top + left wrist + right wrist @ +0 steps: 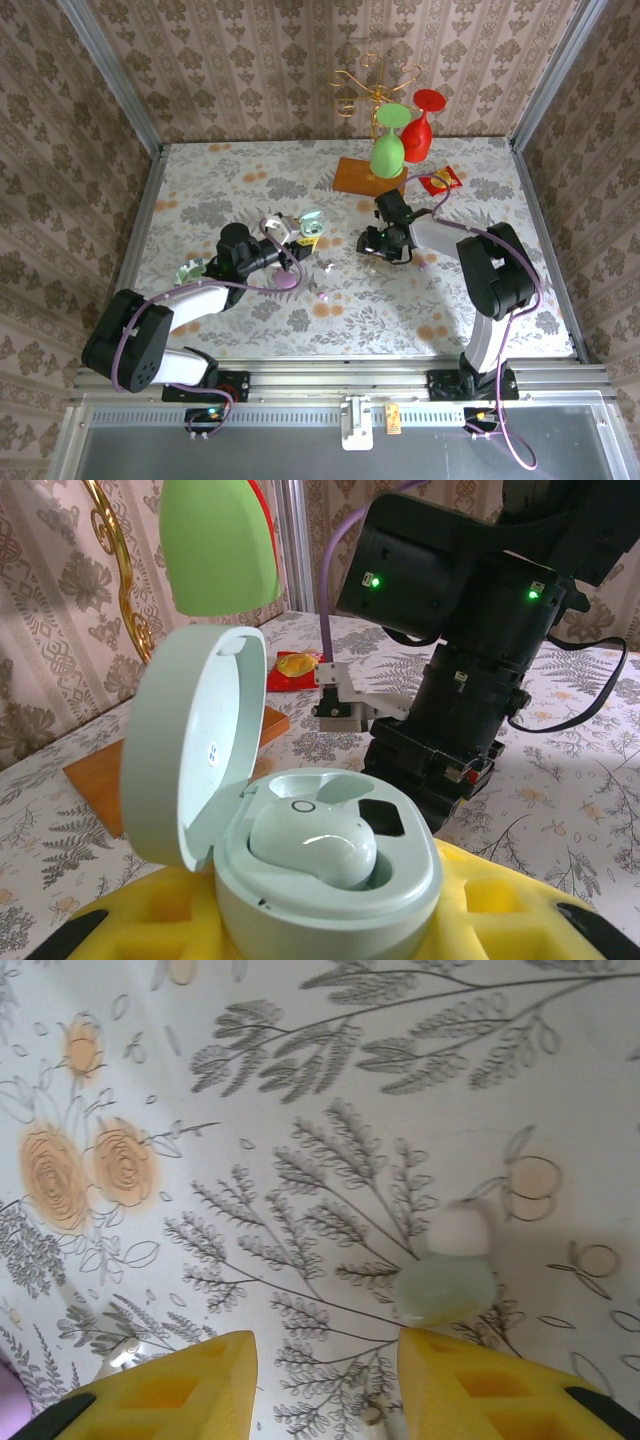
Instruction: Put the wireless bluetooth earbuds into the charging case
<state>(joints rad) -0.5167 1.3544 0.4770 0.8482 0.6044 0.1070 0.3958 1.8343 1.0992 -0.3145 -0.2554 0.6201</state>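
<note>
The open mint case (330,905) holds one pale earbud (312,845).

In the upper middle of the top view, a gold wire rack (372,80) rises behind a green glass (388,150) and a red glass (424,125). Below them an orange wooden board (360,178) lies on the floral tablecloth (230,190), with a red-and-yellow packet (443,180) just to its right.
</note>
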